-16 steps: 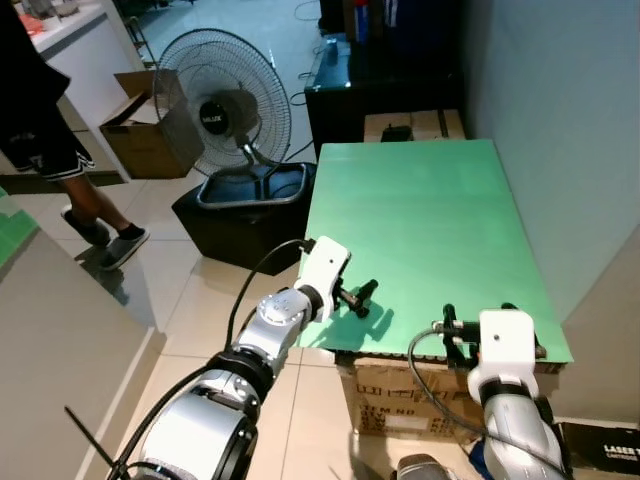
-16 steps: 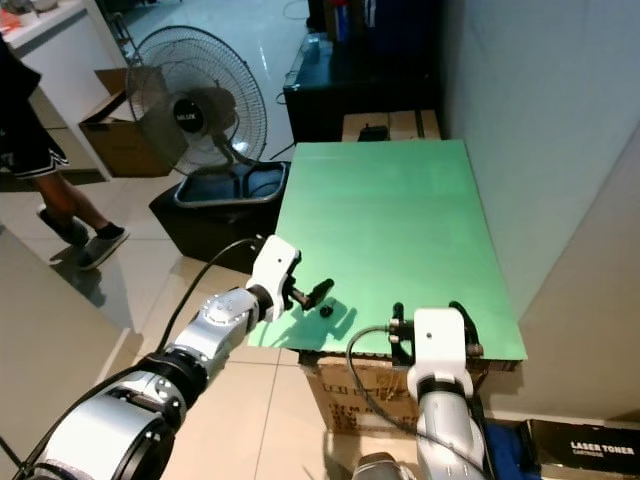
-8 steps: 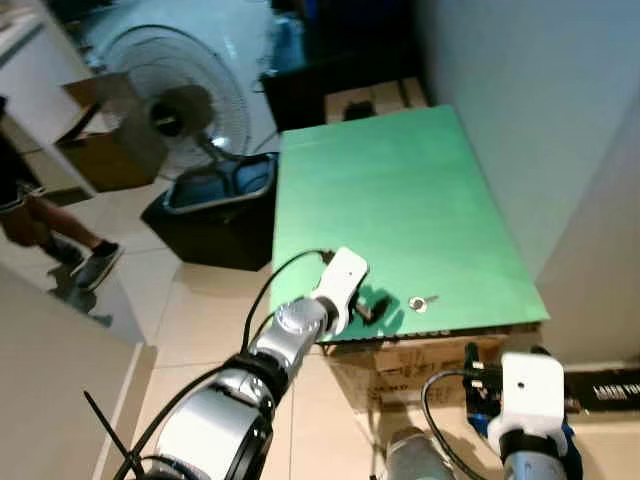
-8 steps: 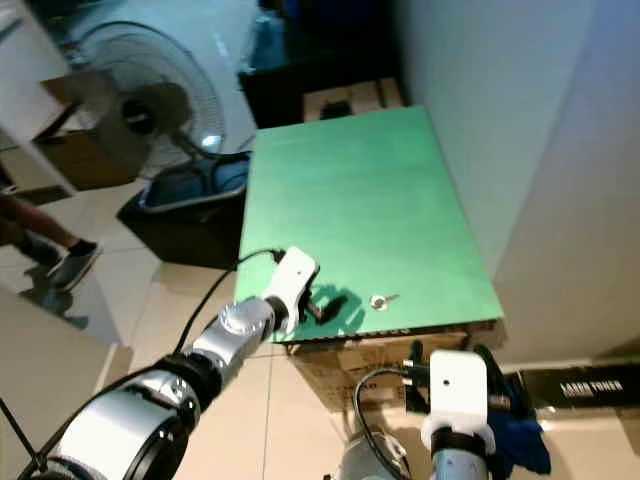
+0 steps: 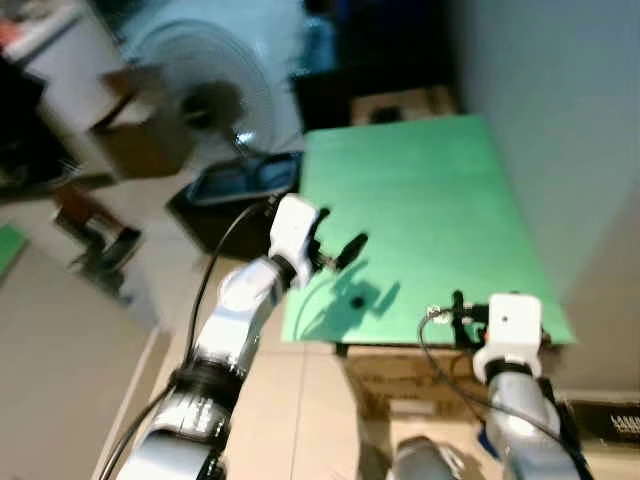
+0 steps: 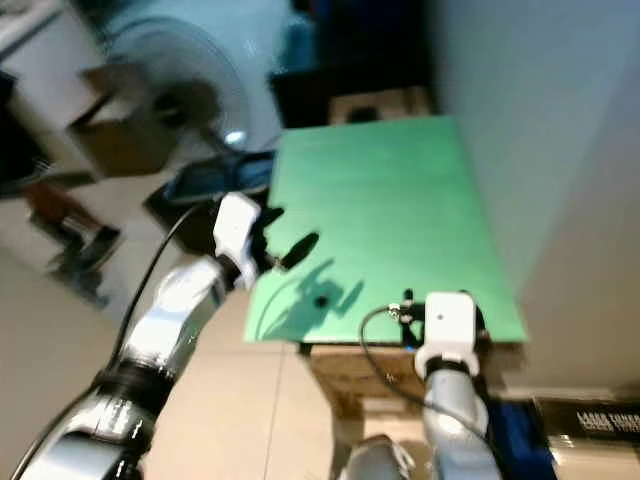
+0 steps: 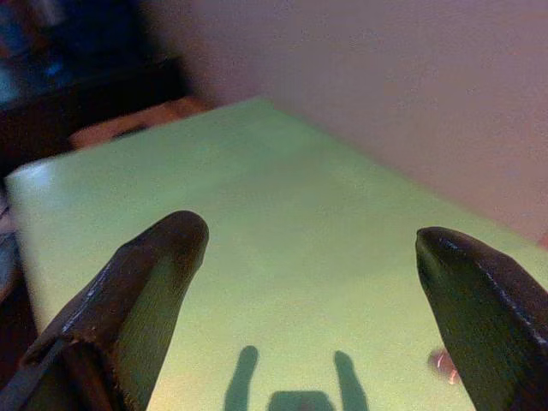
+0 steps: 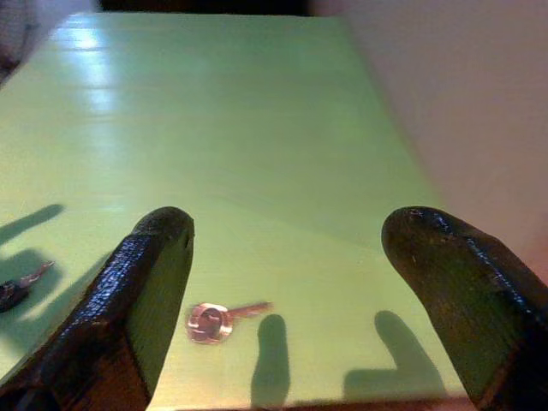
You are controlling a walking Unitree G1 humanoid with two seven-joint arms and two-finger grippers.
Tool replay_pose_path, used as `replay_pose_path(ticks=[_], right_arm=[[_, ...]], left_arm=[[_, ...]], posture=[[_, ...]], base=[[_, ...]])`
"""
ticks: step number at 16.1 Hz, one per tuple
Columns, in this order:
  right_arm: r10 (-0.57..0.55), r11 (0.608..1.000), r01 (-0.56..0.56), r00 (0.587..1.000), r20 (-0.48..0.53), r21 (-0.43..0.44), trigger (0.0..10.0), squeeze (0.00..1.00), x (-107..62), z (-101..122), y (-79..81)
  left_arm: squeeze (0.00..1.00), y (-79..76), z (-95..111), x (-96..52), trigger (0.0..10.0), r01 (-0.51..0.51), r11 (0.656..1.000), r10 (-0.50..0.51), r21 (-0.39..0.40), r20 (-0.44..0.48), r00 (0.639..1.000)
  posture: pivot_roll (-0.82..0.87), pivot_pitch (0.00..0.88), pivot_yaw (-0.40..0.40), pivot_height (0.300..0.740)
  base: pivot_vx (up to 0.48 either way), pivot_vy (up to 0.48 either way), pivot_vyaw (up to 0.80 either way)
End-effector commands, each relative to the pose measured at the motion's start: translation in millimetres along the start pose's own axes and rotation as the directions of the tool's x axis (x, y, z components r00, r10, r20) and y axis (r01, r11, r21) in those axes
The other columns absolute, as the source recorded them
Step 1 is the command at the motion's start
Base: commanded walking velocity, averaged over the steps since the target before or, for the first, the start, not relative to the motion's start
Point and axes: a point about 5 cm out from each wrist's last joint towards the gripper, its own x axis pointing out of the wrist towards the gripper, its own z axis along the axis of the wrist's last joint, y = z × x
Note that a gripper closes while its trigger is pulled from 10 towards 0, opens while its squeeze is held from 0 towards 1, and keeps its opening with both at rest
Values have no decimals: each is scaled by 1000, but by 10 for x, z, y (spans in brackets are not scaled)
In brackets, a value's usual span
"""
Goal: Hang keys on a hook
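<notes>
Two keys lie on the green table (image 8: 240, 154) near its front edge, one between the spread fingers of the right gripper (image 8: 291, 282). The left gripper (image 7: 312, 291) hovers, also spread.

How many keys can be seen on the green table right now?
2. The keys lie flat on the green table near its front edge, one just ahead of the open right gripper. Others may be hidden.
</notes>
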Motion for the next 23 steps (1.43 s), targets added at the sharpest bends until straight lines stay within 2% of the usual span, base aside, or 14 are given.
replay_pose_path(ticks=[1, 3, 7, 9, 11, 14, 15, 17, 18, 20, 23], right_arm=[[32, 999, -32, 999, -14, 39, 10000, 0, 106, -31, 24], [27, 999, -27, 1000, -9, 41, 10000, 0, 187, -35, -10], [-32, 999, 34, 997, -73, 25, 10000, 0, 275, -293, -86], [-85, 996, 85, 992, -96, 2, 10000, 0, 271, -393, -132], [-125, 992, 122, 988, -95, -40, 10000, 0, 262, -438, -162], [-175, 973, 158, 981, -87, -171, 10000, 0, 231, -512, -219], [-190, 964, 169, 978, -87, -207, 10000, 0, 219, -518, -243], [-197, 959, 176, 978, -75, -220, 10000, 0, 216, -501, -257], [-204, 946, 184, 978, -48, -268, 10000, 0, 170, -468, -255], [-203, 937, 182, 978, -41, -297, 10000, 0, 147, -467, -252], [-241, 903, 214, 970, -26, -374, 10000, 0, 74, -444, -304]], left_arm=[[0, -9, 140, -147, 10000, 4, 1000, -5, 22, 23, 1000], [0, -24, 177, -331, 10000, -18, 1000, 17, 12, 3, 1000], [0, 58, 241, -740, 10000, -51, 998, 55, 39, -108, 993], [0, 67, 274, -883, 10000, -46, 998, 53, 47, -171, 984], [0, 58, 290, -912, 10000, -38, 998, 46, 44, -194, 980], [0, -3, 250, -901, 10000, -13, 1000, 16, 11, -225, 974], [0, -36, 221, -876, 10000, -4, 1000, 3, -4, -229, 973], [0, -79, 183, -833, 10000, 7, 1000, -13, -24, -235, 972], [0, -164, 132, -763, 10000, 26, 998, -38, -56, -229, 973], [0, -204, 102, -737, 10000, 33, 997, -50, -76, -231, 972], [0, -277, 37, -695, 10000, 56, 993, -79, -101, -236, 969]], posture=[[-160, 0, 232, 740], [-130, 17, 239, 740], [-45, 100, 296, 740], [-27, 124, 331, 740], [-32, 127, 344, 740], [-89, 137, 348, 740], [-123, 142, 344, 740], [-168, 149, 338, 740], [-201, 152, 332, 740], [-234, 162, 331, 740], [-270, 165, 337, 740]], base=[[0, 0, 0], [0, 0, 0], [0, 0, 0], [0, 0, 0], [0, 0, 0], [0, 0, 0], [0, 0, 0], [0, 0, 0], [0, 0, 0], [0, 0, 0], [0, 0, 0]])
